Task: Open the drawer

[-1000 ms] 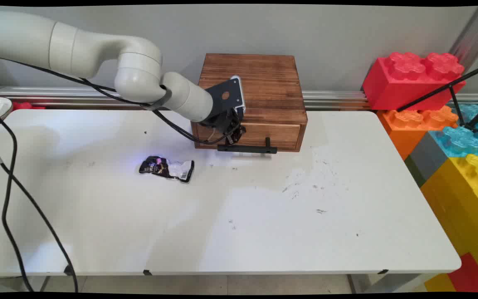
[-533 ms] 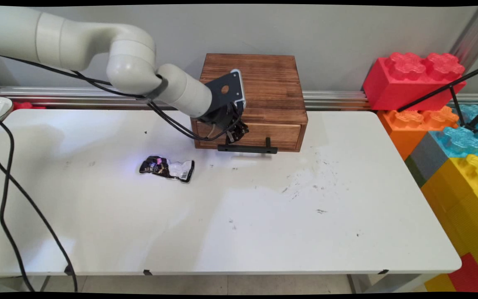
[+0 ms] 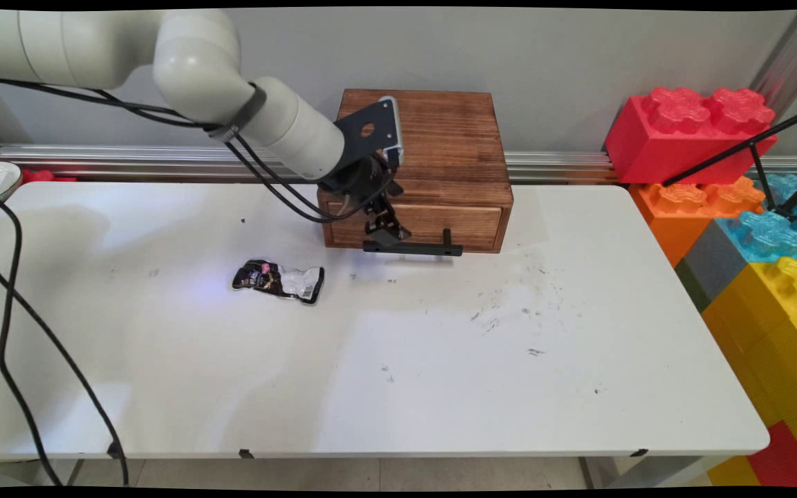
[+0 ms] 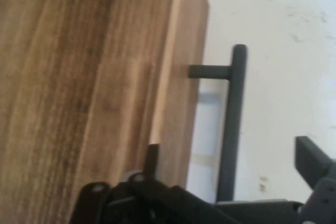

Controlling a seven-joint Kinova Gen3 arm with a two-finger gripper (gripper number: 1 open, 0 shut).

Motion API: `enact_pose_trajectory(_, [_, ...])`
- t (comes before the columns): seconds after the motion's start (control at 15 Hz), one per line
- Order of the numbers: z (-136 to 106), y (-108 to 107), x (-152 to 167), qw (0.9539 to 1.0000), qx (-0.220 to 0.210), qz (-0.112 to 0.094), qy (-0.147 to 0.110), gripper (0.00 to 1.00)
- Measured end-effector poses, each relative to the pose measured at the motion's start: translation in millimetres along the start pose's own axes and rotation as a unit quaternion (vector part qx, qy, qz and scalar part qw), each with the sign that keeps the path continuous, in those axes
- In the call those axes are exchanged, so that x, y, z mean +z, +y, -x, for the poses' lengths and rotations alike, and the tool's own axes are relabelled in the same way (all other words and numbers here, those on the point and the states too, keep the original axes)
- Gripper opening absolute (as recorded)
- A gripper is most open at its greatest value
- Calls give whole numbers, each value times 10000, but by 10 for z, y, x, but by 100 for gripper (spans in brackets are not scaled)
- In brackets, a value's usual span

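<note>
Since the earlier main-view frames, the arm's elbow and forearm have risen and swung toward the upper left, while the gripper (image 3: 386,232) has tipped more steeply downward and opened wide above the left end of the black handle (image 3: 416,248).

Handle: a horizontal black bar standing off the drawer front (image 3: 433,225) on short posts, low on the wooden box (image 3: 426,159). In the hand view the handle (image 4: 231,124) runs up the frame, apart from the wood (image 4: 94,87), with white table showing in the gap between them.

Gripper: the fingers stand wide. One finger (image 4: 315,163) lies on the table side of the bar; the other (image 4: 152,161) is over the front edge of the box's top. The bar sits below them. No contact with the bar can be confirmed.

Drawer: the front appears flush with the box, so it is judged to be closed.

Progress, as a judgement: the hand is placed above the handle; nothing is clamped and nothing has been pulled.

Surroundings: the box stands at the far edge of the white table (image 3: 440,387), against the wall. A crumpled dark-and-white packet (image 3: 278,281) lies on the table to the picture's left of the box, well apart from the gripper. Large coloured toy bricks (image 3: 689,131) are stacked beyond the table's right end.
</note>
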Motion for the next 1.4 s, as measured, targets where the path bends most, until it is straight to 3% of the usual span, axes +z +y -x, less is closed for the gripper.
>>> enact_pose_trajectory(0.4, [-16, -140, -21, 9981, 120, 559, -228, 100])
enact_pose_trajectory(0.73, [-99, -194, 95, 9953, 281, 841, -387, 100])
enact_pose_trajectory(1.4, [-204, -165, 446, 9909, 552, 1049, -640, 100])
